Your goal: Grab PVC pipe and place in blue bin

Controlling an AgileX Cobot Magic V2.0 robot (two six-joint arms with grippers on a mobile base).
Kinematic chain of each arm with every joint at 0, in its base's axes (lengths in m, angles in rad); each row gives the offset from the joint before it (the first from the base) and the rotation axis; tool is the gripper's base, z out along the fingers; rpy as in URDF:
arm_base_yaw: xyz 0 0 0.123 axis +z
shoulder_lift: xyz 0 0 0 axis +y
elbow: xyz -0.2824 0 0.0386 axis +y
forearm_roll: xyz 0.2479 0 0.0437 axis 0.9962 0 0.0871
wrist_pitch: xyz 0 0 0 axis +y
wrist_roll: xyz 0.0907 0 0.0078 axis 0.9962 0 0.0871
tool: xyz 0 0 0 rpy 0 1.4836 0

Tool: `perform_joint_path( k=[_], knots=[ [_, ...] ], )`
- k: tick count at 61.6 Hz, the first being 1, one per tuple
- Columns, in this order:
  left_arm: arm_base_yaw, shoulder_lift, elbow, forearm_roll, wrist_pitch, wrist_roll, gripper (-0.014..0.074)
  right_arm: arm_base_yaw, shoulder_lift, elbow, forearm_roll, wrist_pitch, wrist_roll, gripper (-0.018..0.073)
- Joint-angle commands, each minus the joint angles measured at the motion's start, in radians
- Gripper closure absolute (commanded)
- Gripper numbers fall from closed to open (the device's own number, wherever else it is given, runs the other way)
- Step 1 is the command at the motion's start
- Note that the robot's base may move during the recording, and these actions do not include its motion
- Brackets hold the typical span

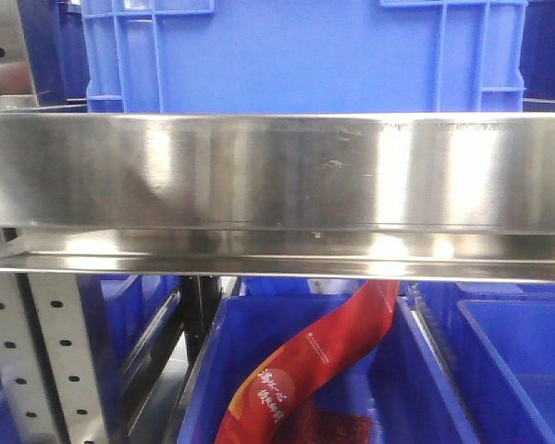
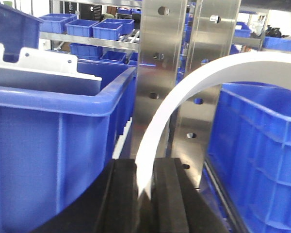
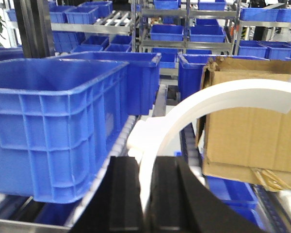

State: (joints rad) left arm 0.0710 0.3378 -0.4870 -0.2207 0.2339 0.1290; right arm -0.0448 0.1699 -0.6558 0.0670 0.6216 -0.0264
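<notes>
Left wrist view: black pads (image 2: 123, 194) of the left gripper (image 2: 145, 166) at 6 o'clock, drawn together, one against each face of a white arc (image 2: 208, 73). Arc's long axis rises from the pads toward 12, then bends over and runs out toward 2–3 o'clock. Plain matte white, smooth, unmarked; reads as a flat band. Cannot tell whether it is the PVC pipe.

Right wrist view: same arrangement. Right gripper (image 3: 146, 167) pads clamped on a second white arc (image 3: 233, 97), rising from 6 and curving out to 3 o'clock. This one shows a stepped, layered edge.

Containers, left wrist:
- large blue bin (image 2: 48, 126) at 9 o'clock, a white panel (image 2: 39, 63) with holes standing inside it
- ribbed blue crate (image 2: 262, 145) at 3 o'clock, contents hidden
- perforated steel upright (image 2: 157, 73) between them
- small blue bins (image 2: 92, 26) on far racks at 11

Containers, right wrist:
- blue crate (image 3: 53, 121) at 9 o'clock on a roller track, floor not visible
- cardboard box (image 3: 252, 126) at 3 o'clock, closed side facing

Front view: steel shelf rail (image 1: 277, 185) across the middle; upper blue bin (image 1: 305, 55) at 12 on top of it; lower blue bin (image 1: 416, 388) at 6 holding a red packet (image 1: 305, 361) with printed text, lying tilted from 7 toward 1. Neither gripper nor arc in this view.
</notes>
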Motion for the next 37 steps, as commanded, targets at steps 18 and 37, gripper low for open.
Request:
perform_joint_path(
  k=[18,37],
  knots=[
    [0.003,-0.002,-0.053,-0.038,0.108,-0.002,0.0707,-0.001,-0.002,0.0,0.086,-0.064,0.001,0.0728],
    [0.003,0.0,-0.11,-0.134,0.122,-0.002,0.0707,-0.001,0.016,-0.038,0.146,-0.062,-0.002,0.0728]
  ],
)
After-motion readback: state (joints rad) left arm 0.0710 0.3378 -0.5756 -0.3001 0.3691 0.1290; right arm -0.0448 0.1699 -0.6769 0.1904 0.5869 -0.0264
